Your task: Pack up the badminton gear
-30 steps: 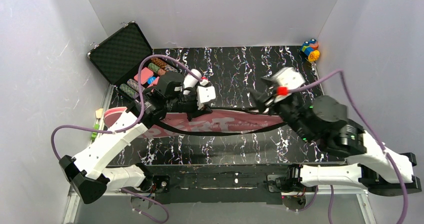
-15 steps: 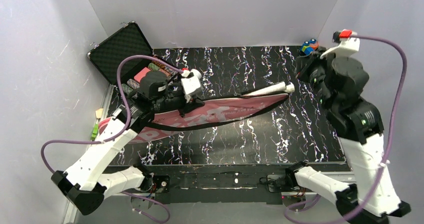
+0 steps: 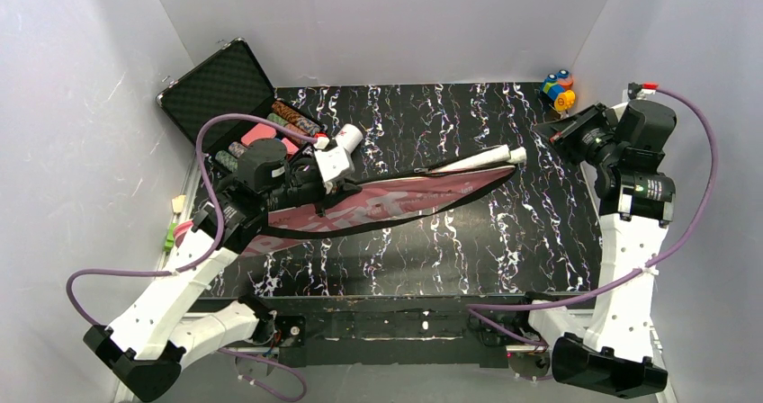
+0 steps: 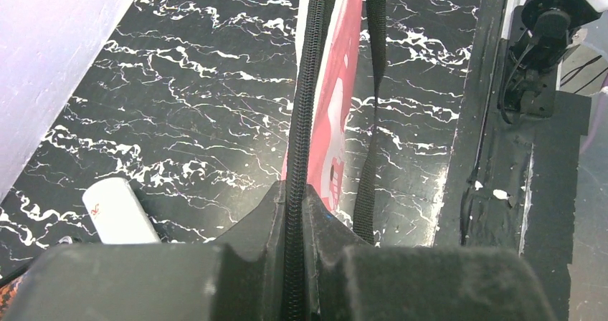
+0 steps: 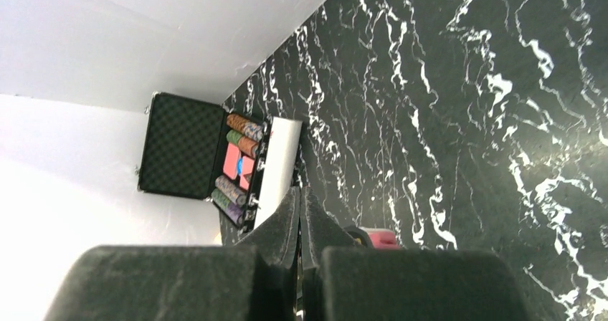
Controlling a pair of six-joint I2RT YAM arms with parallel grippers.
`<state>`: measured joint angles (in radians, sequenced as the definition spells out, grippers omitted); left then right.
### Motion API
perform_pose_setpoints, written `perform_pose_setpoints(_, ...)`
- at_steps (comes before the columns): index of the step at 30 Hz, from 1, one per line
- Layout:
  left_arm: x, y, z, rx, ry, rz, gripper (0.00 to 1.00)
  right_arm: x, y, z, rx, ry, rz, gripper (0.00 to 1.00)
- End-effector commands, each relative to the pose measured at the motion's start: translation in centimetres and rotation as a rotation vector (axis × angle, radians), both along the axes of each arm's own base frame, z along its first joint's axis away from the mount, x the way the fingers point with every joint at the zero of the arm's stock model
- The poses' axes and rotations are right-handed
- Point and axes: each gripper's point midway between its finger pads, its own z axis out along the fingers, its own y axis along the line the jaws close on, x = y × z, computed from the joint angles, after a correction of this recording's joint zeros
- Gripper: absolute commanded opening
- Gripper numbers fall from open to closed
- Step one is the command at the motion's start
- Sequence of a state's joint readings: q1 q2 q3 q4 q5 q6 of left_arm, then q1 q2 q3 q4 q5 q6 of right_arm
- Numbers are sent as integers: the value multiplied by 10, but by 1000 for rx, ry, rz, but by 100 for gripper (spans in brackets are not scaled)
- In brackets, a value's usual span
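Note:
The pink "SPORT" cover (image 3: 396, 201) is held slantwise above the black marbled table, its black strap (image 3: 387, 224) trailing along its near side. A white racket handle (image 3: 481, 159) pokes out of its right end. My left gripper (image 3: 306, 196) is shut on the cover's black zipper edge (image 4: 300, 106), which runs up between the jaws (image 4: 294, 192). A white tube (image 4: 118, 210) (image 3: 349, 137) lies just behind it, near the case. My right gripper (image 3: 553, 135) hangs raised at the far right, well away from the cover, its jaws (image 5: 300, 192) shut with nothing between them.
An open black case of poker chips (image 3: 225, 97) stands at the back left, also seen in the right wrist view (image 5: 186, 145). A small multicoloured toy (image 3: 558, 90) sits in the back right corner. White walls close in three sides. The arms' base rail (image 4: 502, 156) runs along the near edge.
The right arm left the cover's right end, swung down to the far right and shut its jaws. The left gripper drew the cover leftward, and the white handle now shows.

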<state>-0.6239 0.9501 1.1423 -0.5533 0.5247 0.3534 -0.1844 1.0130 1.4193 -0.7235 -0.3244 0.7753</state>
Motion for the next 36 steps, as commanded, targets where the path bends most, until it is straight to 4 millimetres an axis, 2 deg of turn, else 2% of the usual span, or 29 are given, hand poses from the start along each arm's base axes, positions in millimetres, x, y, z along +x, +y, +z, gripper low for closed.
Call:
perform_pose_setpoints(1,0,3,40,-84,-154,4,0,-12,15,22,65,-83,74,1)
perform_pose_setpoints(7,-1,4,43,-97,-173,5,0,-22,3,-1,27,-34,-1,1)
perform_pose_setpoints(11,-3,4,46,-105,-179,-2,0,-22,3,-12,37,-12,-3,1)
perform_pose_setpoints(25,-6,3,54,-123,-192,-16,0,-22,15,-21,84,5,57,1)
perform_pose_setpoints(36,-7,-1,54,-133,-183,-36,0,-31,38,-26,102,-6,141,1)
